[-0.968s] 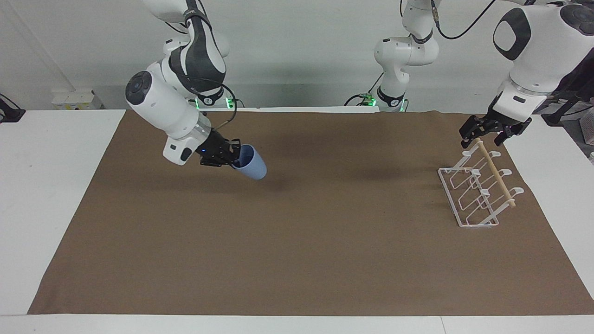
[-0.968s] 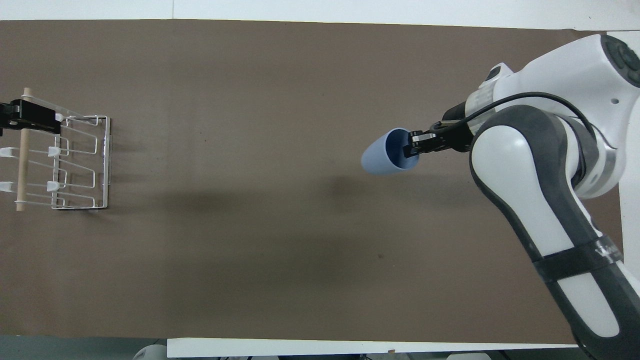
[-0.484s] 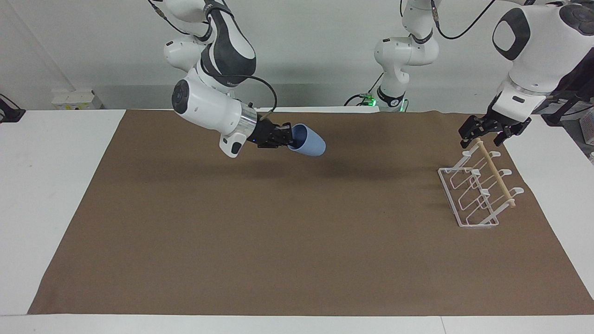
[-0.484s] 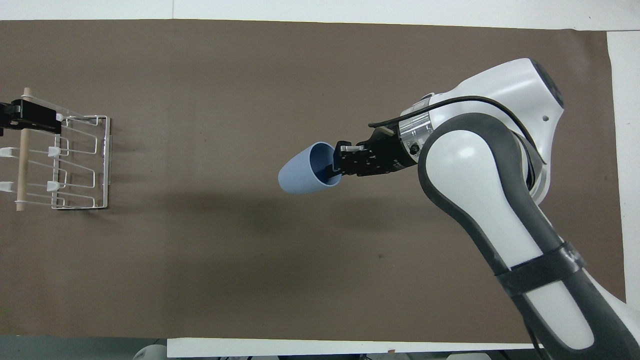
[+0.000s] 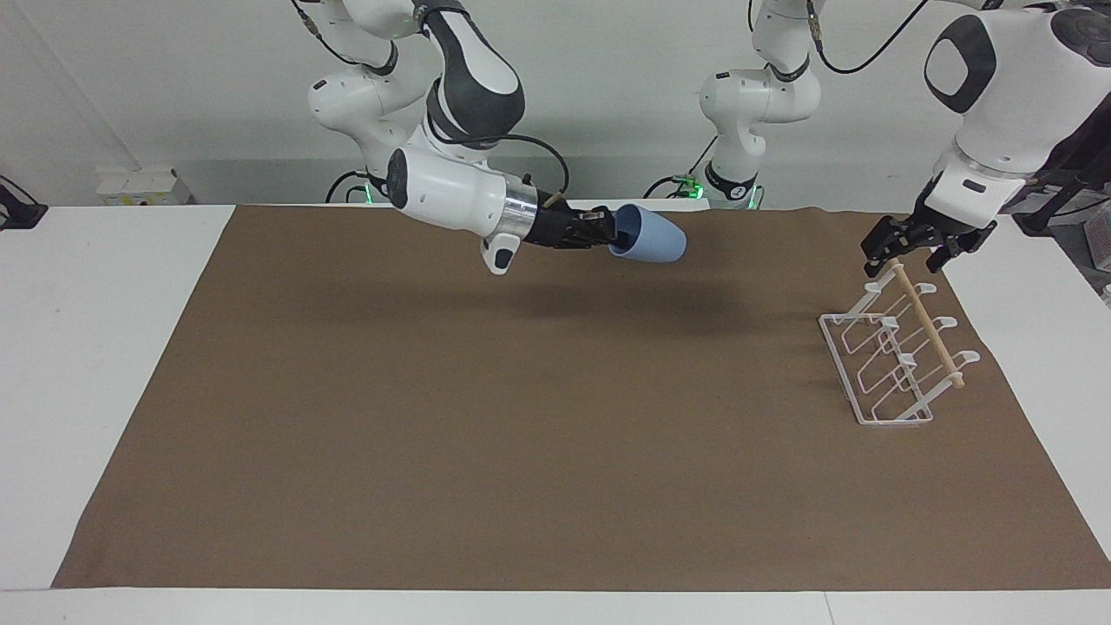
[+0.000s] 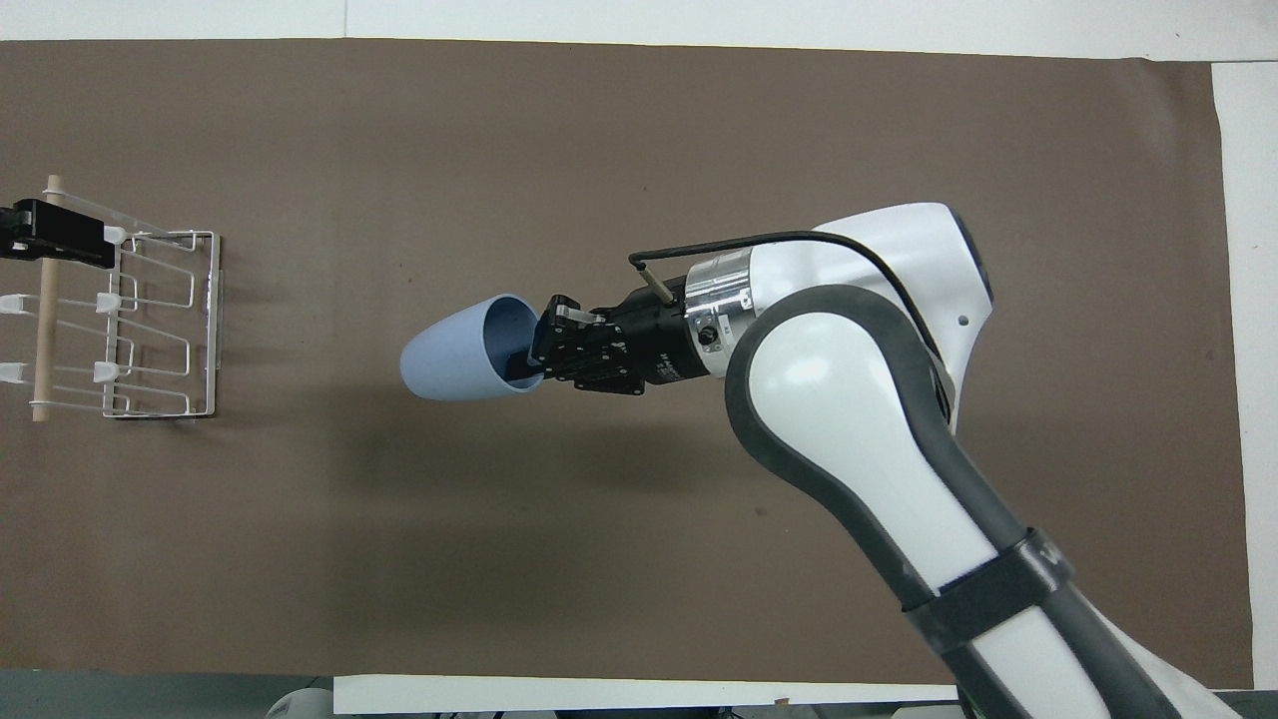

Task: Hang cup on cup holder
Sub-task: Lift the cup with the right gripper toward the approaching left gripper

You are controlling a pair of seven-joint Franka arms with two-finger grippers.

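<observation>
From the facing view, we see the right gripper (image 5: 605,236) up in the air over the middle of the brown mat (image 5: 538,434), its jaws clamped on the rim of the blue cup (image 5: 648,236), one finger inside the mouth. The cup lies on its side with its base pointing toward the left arm's end of the desk (image 5: 78,347), which we judge suits sliding it, mouth last, toward a prong only after a turn. The left gripper (image 5: 925,246) sits at the top end of the cup holder (image 5: 894,356), by the wooden dowel; its jaws stand wide open, though we cannot tell whether it steadies the rack.

From overhead, the cup (image 6: 457,350) and the cup holder (image 6: 150,330) are well apart, so hanging is not yet done.
</observation>
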